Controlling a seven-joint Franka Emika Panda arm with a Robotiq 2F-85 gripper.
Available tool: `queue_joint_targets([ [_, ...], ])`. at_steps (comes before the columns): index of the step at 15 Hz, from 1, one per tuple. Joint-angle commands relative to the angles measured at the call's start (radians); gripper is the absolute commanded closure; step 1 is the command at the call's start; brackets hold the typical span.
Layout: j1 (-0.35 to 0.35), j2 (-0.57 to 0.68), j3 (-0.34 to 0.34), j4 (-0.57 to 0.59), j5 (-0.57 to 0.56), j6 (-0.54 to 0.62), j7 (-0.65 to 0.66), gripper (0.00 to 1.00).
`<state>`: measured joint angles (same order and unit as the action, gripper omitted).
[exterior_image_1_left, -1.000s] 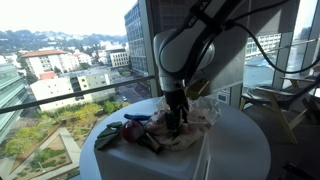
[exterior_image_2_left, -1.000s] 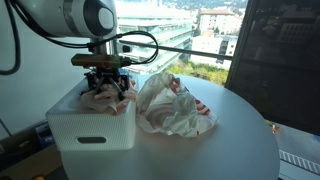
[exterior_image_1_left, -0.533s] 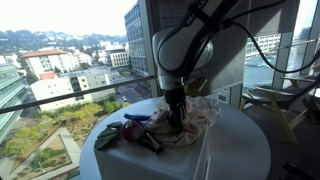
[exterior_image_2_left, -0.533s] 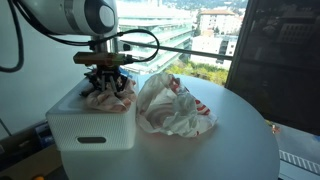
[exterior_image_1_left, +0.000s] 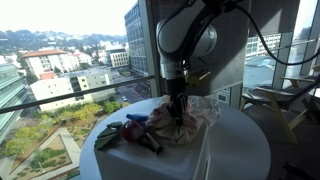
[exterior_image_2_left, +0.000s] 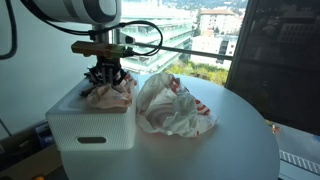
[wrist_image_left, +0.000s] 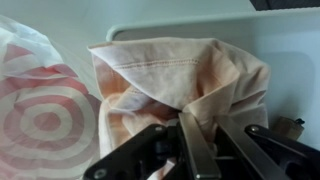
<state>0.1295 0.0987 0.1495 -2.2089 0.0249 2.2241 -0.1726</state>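
A peach-pink cloth (wrist_image_left: 180, 70) lies bunched on a white bin (exterior_image_2_left: 90, 128). My gripper (wrist_image_left: 200, 118) is shut on a fold of this cloth, which rises into a peak between the fingers (wrist_image_left: 192, 145). In both exterior views the gripper (exterior_image_2_left: 108, 74) (exterior_image_1_left: 177, 106) hangs straight down over the bin, with the cloth (exterior_image_2_left: 110, 93) drawn up beneath it. A crumpled white plastic bag (exterior_image_2_left: 176, 106) with red bullseye marks lies on the table just beside the bin, and it also shows at the left of the wrist view as the bag (wrist_image_left: 40, 115).
Bin and bag rest on a round white table (exterior_image_2_left: 230, 140) next to tall windows. Dark red, blue and green things (exterior_image_1_left: 135, 130) lie left of the gripper in an exterior view. A black cable (exterior_image_2_left: 150, 40) loops from the arm.
The jaws have closed on the peach cloth. The gripper has risen a little, pulling the fold upward.
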Motion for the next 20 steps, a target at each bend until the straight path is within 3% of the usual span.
queue_joint_targets([
  [1,-0.011,-0.154,-0.011,-0.055,0.041,0.042,0.025,0.89],
  [6,-0.026,-0.328,-0.050,-0.090,0.076,0.105,0.080,0.89],
  [10,-0.060,-0.395,-0.101,-0.106,0.077,0.163,0.153,0.89],
  [20,-0.158,-0.181,-0.147,0.009,0.003,0.165,0.300,0.89],
])
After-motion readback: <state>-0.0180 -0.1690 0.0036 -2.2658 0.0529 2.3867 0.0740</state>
